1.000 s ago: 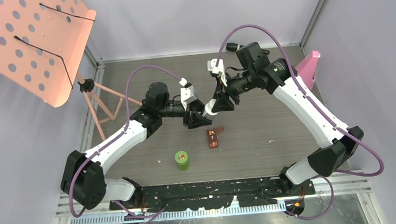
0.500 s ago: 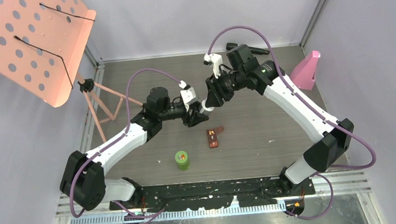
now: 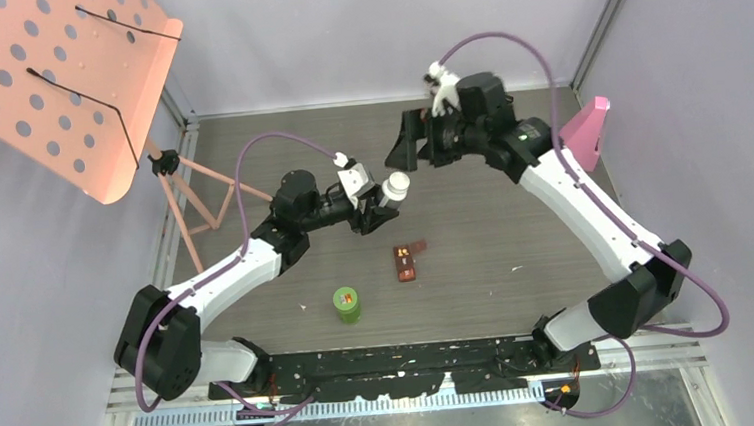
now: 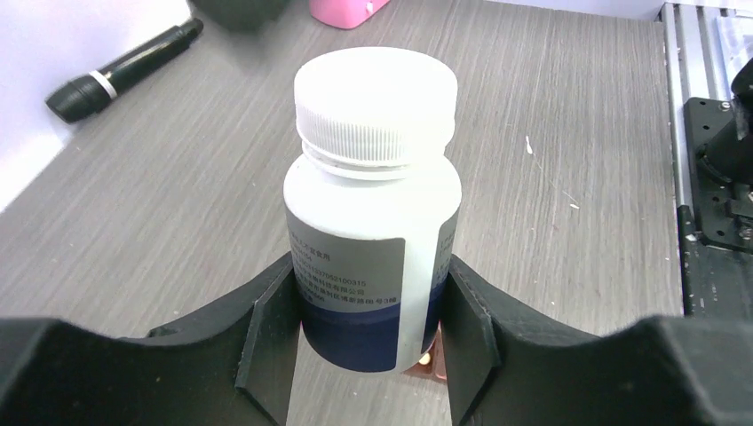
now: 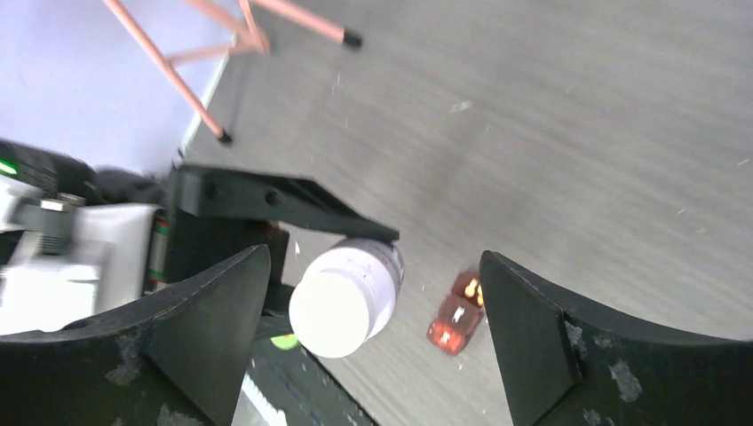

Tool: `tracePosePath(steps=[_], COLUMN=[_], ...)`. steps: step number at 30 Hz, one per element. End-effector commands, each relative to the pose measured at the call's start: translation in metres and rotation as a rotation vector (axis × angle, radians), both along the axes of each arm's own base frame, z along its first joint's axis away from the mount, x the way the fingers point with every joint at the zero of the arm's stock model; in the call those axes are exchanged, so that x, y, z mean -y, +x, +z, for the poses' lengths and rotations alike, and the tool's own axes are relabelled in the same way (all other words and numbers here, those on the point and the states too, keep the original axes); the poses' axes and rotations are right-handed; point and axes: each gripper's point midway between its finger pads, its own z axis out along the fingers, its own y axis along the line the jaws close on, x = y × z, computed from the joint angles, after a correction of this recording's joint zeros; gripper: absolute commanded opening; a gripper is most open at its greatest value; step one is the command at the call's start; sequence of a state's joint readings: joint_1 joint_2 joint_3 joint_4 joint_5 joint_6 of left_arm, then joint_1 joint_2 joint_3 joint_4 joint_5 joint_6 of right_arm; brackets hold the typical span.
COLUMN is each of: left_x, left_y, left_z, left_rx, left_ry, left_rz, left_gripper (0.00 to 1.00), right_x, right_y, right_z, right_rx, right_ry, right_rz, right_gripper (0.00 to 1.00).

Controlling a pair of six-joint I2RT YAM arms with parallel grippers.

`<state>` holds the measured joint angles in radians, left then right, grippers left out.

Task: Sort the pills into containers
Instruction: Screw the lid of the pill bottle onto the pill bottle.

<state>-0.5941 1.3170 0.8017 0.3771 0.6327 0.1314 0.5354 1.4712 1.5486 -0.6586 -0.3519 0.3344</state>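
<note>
1. Clamps left gripper (image 4: 368, 302) on white bottle's (image 4: 373, 204) lower half, above mid-tabletop; label print unreadable.
2. Spreads right gripper (image 5: 373, 257) wide, empty, toward far edge.
3. Shows brown case (image 3: 407, 262) near tabletop centre, contents unclear; mostly hidden behind bottle from left wrist.
4. Shows green-lidded bottle (image 3: 346, 303) upright toward near edge.

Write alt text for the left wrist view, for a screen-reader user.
The left gripper is shut on a white bottle with a white ribbed cap, its black fingers pressing the labelled lower body from both sides. Behind is a grey wood-grain table, with a black banded cylinder at upper left and a pink object at the top edge.
</note>
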Motion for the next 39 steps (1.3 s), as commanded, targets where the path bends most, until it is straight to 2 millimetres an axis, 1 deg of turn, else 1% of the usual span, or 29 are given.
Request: tracePosePath(steps=[1,2,4,5,6,7,8,9,10,11,12,14,15,17,18,19,20,21,22,23,25,26,30,33,34,36,37,38,39], left_x=[0.002,0.002,0.002,0.002,0.001,0.001,0.001,0.0,0.0,0.0,0.0,0.002,0.003,0.004,0.003,0.002,0.001,0.0,-0.001,-0.002,-0.003,-0.003,-0.004,-0.004,-0.004,-0.004,-0.005,-0.005,-0.005], left_y=[0.002,0.003,0.004,0.005,0.005,0.006,0.006,0.007,0.007,0.006,0.005,0.003,0.001,0.0,0.0,0.001,0.003,0.004,0.005,0.005,0.006,0.007,0.008,0.009,0.009,0.008,0.008,0.008,0.008], left_z=[0.021,0.022,0.027,0.03,0.032,0.034,0.035,0.037,0.038,0.039,0.039,0.039,0.039,0.038,0.038,0.037,0.037,0.036,0.036,0.037,0.038,0.039,0.042,0.044,0.045,0.045,0.046,0.046,0.046], left_rx=[0.038,0.034,0.031,0.031,0.031,0.035,0.035,0.037,0.037,0.036,0.03,0.02,0.017,0.008,0.008,0.013,0.013,0.017,0.02,0.022,0.03,0.031,0.039,0.044,0.046,0.049,0.051,0.052,0.052], left_ry=[-0.09,-0.1,-0.117,-0.124,-0.127,-0.129,-0.13,-0.131,-0.131,-0.129,-0.125,-0.116,-0.11,-0.1,-0.096,-0.091,-0.086,-0.081,-0.076,-0.076,-0.077,-0.078,-0.082,-0.086,-0.086,-0.086,-0.088,-0.088,-0.088], left_rz=[-0.003,-0.001,0.001,0.001,0.003,0.004,0.005,0.006,0.005,0.0,-0.007,-0.028,-0.043,-0.054,-0.052,-0.044,-0.031,-0.022,-0.013,-0.006,0.0,0.004,0.012,0.015,0.015,0.015,0.014,0.015,0.015], left_gripper=[0.0,0.0,0.0,0.0,0.0,0.0,0.0,0.0,0.0,0.0,0.0,0.0,0.0,0.0,0.0,0.0,0.0,0.0,0.0,0.0,0.0,0.0,0.0,0.0,0.0,0.0,0.0,0.0,0.0], right_x=[0.025,0.03,0.043,0.054,0.056,0.069,0.065,0.071,0.065,0.061,0.058,0.046,0.046,0.04,0.033,0.034,0.028,0.03,0.024,0.025,0.018,0.011,-0.006,-0.011,-0.013,-0.013,-0.014,-0.013,-0.014], right_y=[0.009,0.008,0.014,0.021,0.018,0.023,0.019,0.023,0.015,0.011,0.008,-0.001,-0.004,-0.011,-0.018,-0.017,-0.02,-0.015,-0.018,-0.014,-0.015,-0.017,-0.025,-0.023,-0.02,-0.015,-0.013,-0.01,-0.009], right_z=[0.102,0.11,0.117,0.118,0.119,0.122,0.117,0.127,0.12,0.118,0.12,0.111,0.104,0.092,0.089,0.085,0.084,0.08,0.079,0.076,0.067,0.06,0.046,0.039,0.036,0.032,0.032,0.029,0.031], right_rx=[0.215,0.222,0.224,0.201,0.194,0.169,0.152,0.203,0.196,0.237,0.268,0.306,0.321,0.337,0.342,0.352,0.359,0.356,0.357,0.347,0.311,0.292,0.257,0.231,0.219,0.203,0.201,0.187,0.182], right_ry=[0.174,0.196,0.227,0.261,0.302,0.35,0.392,0.423,0.428,0.397,0.368,0.234,0.139,0.029,0.007,-0.039,-0.064,-0.106,-0.118,-0.149,-0.18,-0.19,-0.207,-0.209,-0.211,-0.22,-0.221,-0.23,-0.224], right_rz=[-0.107,-0.135,-0.209,-0.263,-0.252,-0.286,-0.221,-0.201,-0.122,-0.057,-0.022,0.078,0.133,0.216,0.257,0.271,0.283,0.248,0.259,0.232,0.232,0.249,0.297,0.295,0.287,0.263,0.251,0.237,0.226], right_gripper=[0.95,0.95,0.95,0.95,0.95,0.95,0.95,0.95,0.96,0.96,0.97,0.99,0.99,0.98,0.99,0.99,0.97,0.96,0.95,0.95,0.95,0.95,0.96,0.99,0.98,0.87,0.78,0.74,0.67])
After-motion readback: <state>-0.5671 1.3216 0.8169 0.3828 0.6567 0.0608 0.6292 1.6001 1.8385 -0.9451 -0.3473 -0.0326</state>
